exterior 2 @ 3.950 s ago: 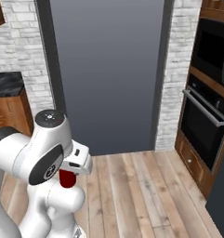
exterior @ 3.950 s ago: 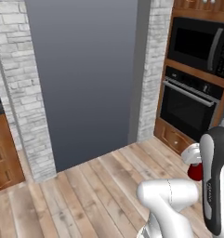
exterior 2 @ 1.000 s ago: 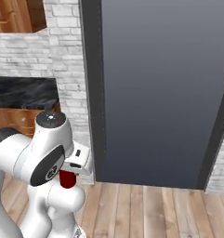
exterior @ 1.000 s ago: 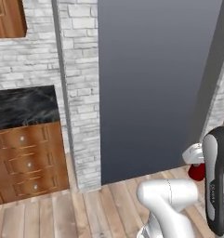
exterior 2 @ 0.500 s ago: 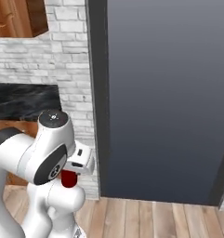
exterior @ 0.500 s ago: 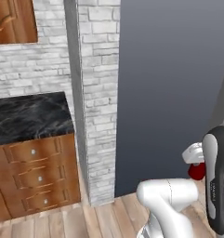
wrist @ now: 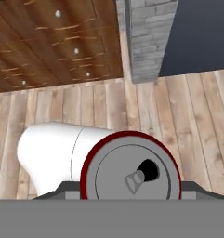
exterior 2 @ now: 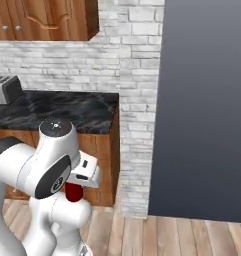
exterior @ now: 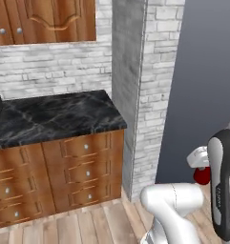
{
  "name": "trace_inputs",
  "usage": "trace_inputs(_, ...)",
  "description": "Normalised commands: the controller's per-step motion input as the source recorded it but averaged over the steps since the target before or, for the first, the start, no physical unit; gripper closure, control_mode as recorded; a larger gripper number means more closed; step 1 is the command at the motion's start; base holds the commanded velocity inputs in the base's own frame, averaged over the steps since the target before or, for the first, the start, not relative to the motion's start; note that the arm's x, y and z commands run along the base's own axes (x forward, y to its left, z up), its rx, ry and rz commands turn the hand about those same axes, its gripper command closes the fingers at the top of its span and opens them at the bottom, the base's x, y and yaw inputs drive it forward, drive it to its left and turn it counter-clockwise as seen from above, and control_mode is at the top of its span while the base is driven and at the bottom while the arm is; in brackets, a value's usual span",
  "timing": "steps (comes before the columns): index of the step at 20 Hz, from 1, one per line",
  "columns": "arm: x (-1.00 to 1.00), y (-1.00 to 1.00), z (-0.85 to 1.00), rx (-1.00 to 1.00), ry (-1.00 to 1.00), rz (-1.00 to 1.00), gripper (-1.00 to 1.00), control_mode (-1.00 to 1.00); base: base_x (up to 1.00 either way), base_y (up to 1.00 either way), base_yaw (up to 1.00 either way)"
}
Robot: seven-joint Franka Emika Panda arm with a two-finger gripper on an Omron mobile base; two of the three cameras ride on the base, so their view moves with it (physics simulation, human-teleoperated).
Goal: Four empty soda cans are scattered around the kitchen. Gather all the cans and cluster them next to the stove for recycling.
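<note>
The gripper (wrist: pixel 130 197) is closed on a can (wrist: pixel 131 169), one dark finger (wrist: pixel 66 188) on each side of its red wall, the silvery top with its pull tab facing the hand camera. An empty can is probably light, thin-walled and easy to dent or let slip, so a gentle mid-body squeeze looks right. From the base, the can (exterior 2: pixel 73 192) hangs tucked under the hand, above the floor (wrist: pixel 150 107), near the drawers (exterior: pixel 83 171) and counter (exterior: pixel 54 114).

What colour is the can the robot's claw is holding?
The soda can is red with a silvery-grey top, seen best in the hand view.
</note>
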Motion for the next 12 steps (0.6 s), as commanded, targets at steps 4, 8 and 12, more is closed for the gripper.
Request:
trace_inputs(4, 0.00, 0.00, 0.00, 0.00, 0.00, 0.00, 1.00, 1.00, 0.00, 1.00, 0.00)
trace_inputs(8, 0.00, 0.00, 0.00, 0.00, 0.00, 0.00, 1.00, 1.00, 0.00, 1.00, 0.00)
trace_inputs(12, 0.00, 0.00, 0.00, 0.00, 0.00, 0.00, 1.00, 1.00, 0.00, 1.00, 0.00)
